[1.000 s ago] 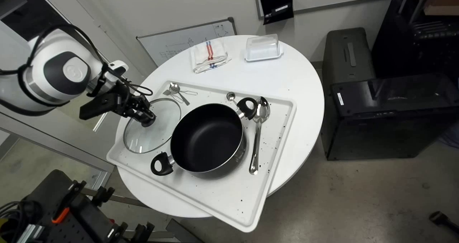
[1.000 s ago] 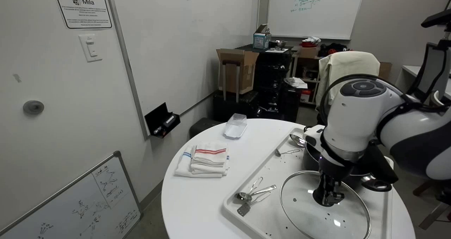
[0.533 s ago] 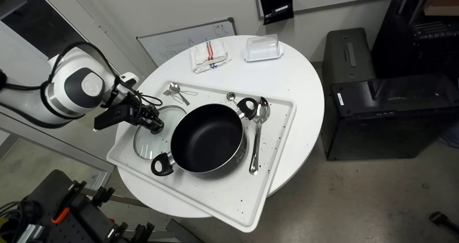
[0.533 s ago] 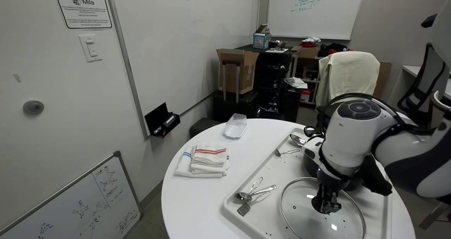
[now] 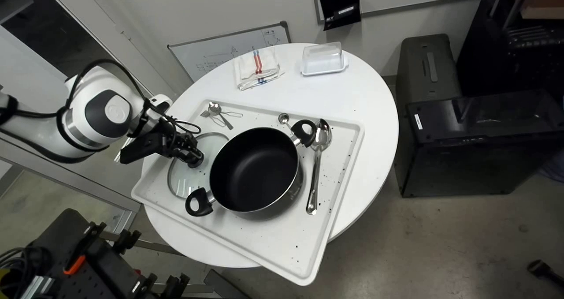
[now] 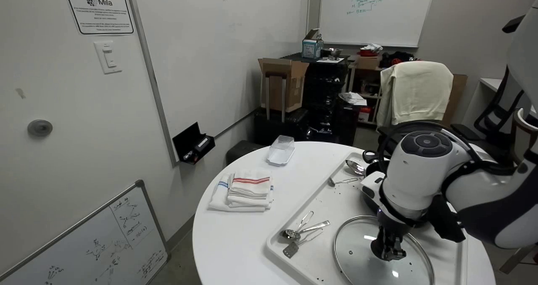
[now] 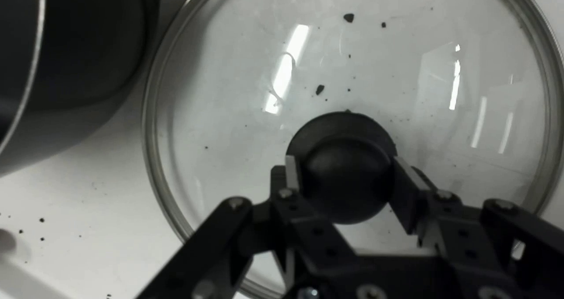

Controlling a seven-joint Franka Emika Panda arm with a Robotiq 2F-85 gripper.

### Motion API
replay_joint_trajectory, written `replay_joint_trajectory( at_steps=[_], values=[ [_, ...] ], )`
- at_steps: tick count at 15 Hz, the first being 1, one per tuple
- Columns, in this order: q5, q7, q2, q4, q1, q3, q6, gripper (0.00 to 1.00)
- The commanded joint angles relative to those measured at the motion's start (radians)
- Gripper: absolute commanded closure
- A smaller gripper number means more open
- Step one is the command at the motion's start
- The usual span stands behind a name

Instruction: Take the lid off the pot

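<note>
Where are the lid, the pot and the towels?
Lid (image 7: 370, 91): in the wrist view, on clear glass.
Pot (image 5: 255, 170): in an exterior view, inside bottom.
Towels (image 6: 249, 189): in an exterior view, the top one.

The white arm (image 6: 414, 182) is wearing a dark-grey cap (image 6: 427, 144) and black cable (image 5: 105, 61) — silvery screws (image 7: 236, 203) are studding the black gripper (image 7: 347, 180).

The pincer (image 5: 193, 156) is at the glass lid (image 5: 190, 177), beside the uncovered pot (image 5: 255, 169).
</note>
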Motion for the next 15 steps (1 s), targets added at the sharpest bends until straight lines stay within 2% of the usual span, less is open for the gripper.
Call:
replay_joint_trajectory(
  at_steps=[1,2,3,7,15],
  values=[
    [0.024,0.002,-0.003,-0.01,0.02,-0.021,0.023,0.58],
    [0.027,0.001,-0.006,-0.013,0.017,-0.02,0.023,0.44],
    [0.029,-0.003,-0.014,-0.019,0.012,-0.016,0.024,0.24],
    [0.034,-0.016,-0.051,-0.046,-0.009,-0.003,0.022,0.0],
    [0.021,-0.064,-0.197,-0.153,-0.057,0.03,0.016,0.0]
  ],
)
